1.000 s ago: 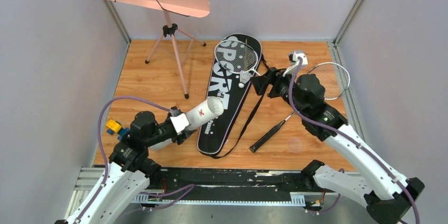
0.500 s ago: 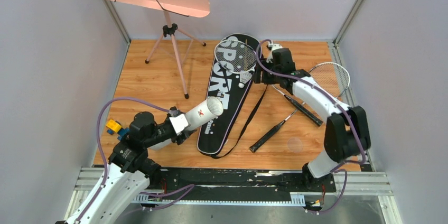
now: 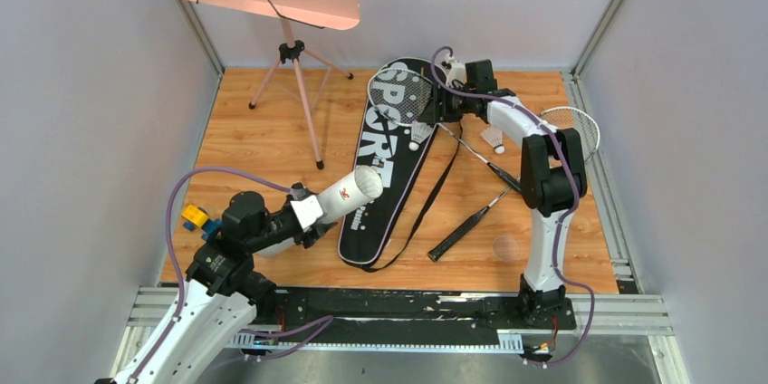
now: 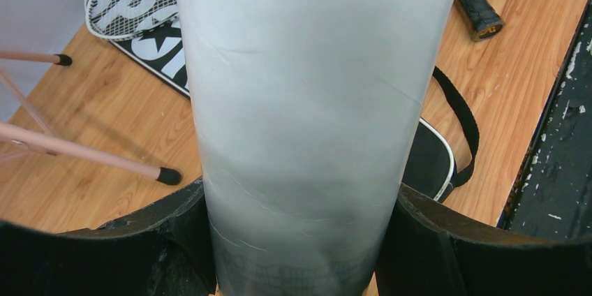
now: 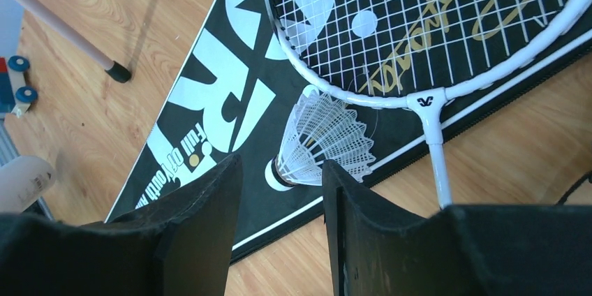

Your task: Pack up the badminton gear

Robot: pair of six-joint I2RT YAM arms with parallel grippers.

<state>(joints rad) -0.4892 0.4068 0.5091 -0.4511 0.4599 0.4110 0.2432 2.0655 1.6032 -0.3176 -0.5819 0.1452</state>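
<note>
Over bag (image 3: pixel 359 239) | tube (image 3: pixel 347 194) mouth aims far-right | shuttlecock (image 5: pixel 324 141) cork probably nearward

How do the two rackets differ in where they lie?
The left racket has its head on the black bag; the right racket lies on bare wood. The left racket's handle points toward the near right, the right racket's toward the near left. Both are silver, white-strung, flat.

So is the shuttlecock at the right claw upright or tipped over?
Tipped: the shuttlecock lies on its side on the black bag, cork pointing sideways, not down.
</note>
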